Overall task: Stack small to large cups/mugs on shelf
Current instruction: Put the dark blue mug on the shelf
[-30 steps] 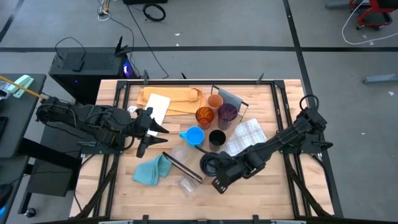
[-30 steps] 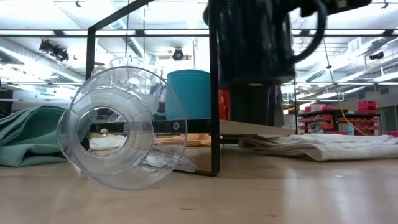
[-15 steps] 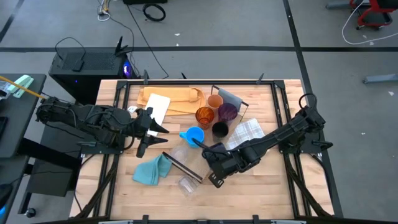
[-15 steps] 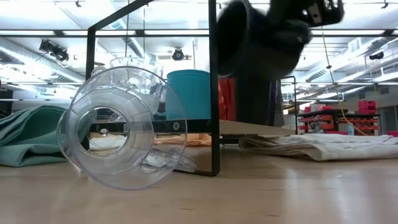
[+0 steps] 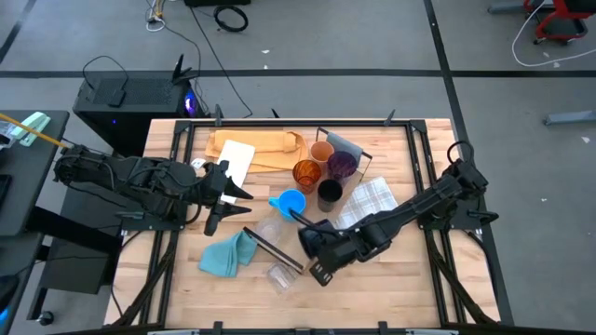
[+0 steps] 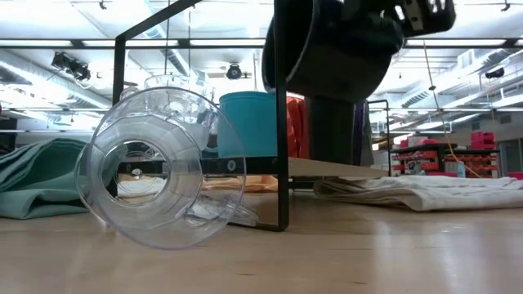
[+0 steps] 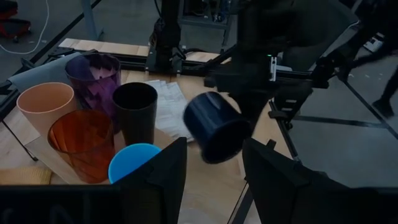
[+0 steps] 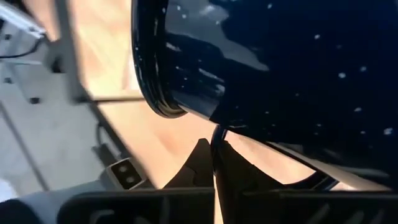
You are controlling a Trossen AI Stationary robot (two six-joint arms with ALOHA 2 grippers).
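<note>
Risk for you: right gripper [image 5: 321, 251], clamped on the tilted dark mug [image 7: 216, 126], could clip the shelf [image 6: 280, 122] frame just beside it.

This is a robotics lab or workshop, not a home. A light-wood table [image 5: 391, 279] stands on a grey concrete floor [image 5: 307, 37] crossed by dark tape lines, with cables [image 5: 200, 42] lying loose beyond the table's far edge and a black electronics box [image 5: 130, 98] glowing blue off its far left corner. The low view shows an open industrial ceiling with long strip lights [image 6: 458, 42], exposed ducts and red equipment [image 6: 490, 139] far back.
</note>
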